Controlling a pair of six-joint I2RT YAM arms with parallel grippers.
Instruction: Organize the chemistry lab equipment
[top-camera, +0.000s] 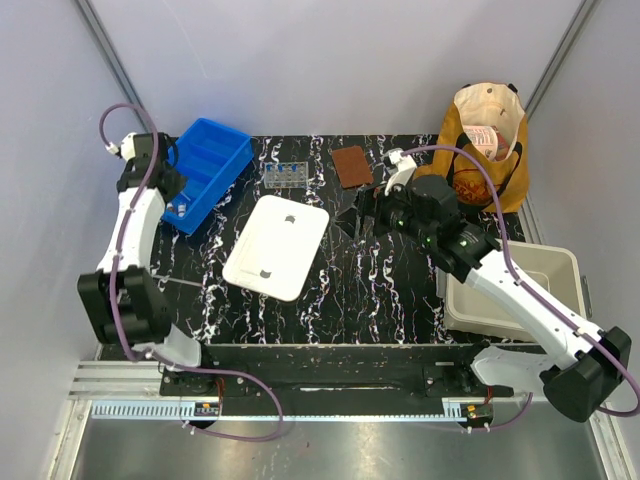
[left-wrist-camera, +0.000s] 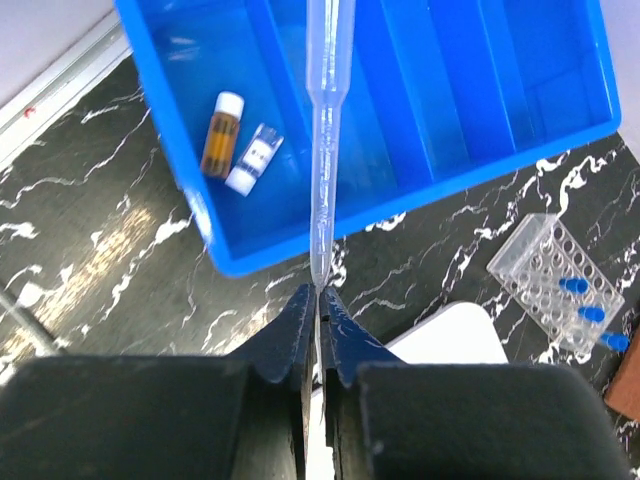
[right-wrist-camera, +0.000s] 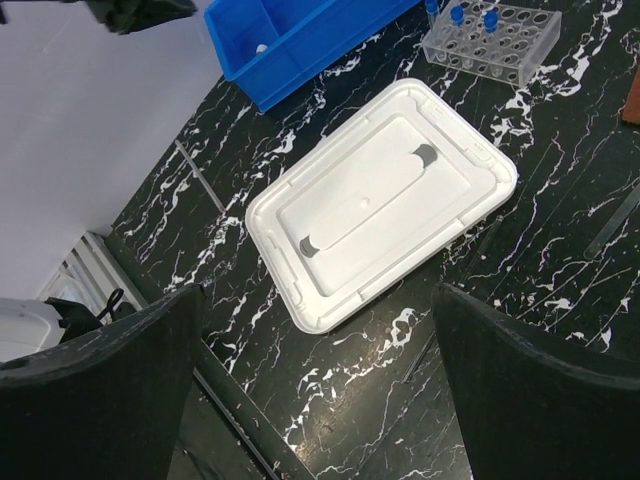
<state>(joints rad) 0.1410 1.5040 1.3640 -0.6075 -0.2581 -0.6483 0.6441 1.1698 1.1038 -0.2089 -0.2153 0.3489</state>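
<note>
Squeezing a pipette (left-wrist-camera: 324, 130) tight with the left gripper (left-wrist-camera: 318, 300), over the blue bin (left-wrist-camera: 480, 140) with a brown vial (left-wrist-camera: 221, 135) inside. Holding nothing in the right gripper (right-wrist-camera: 318, 300), spread wide above the tray (right-wrist-camera: 270, 215).

Right gripper (right-wrist-camera: 318, 295) hangs with its fingers spread wide, nothing between them, over the black marbled table (right-wrist-camera: 520, 300). Straight below lies a white tray (right-wrist-camera: 380, 200), tilted across the view. Up top, a blue bin (right-wrist-camera: 290, 40) and the clear tube rack (right-wrist-camera: 495, 40) with blue-capped tubes (right-wrist-camera: 455, 15) standing in it.
</note>
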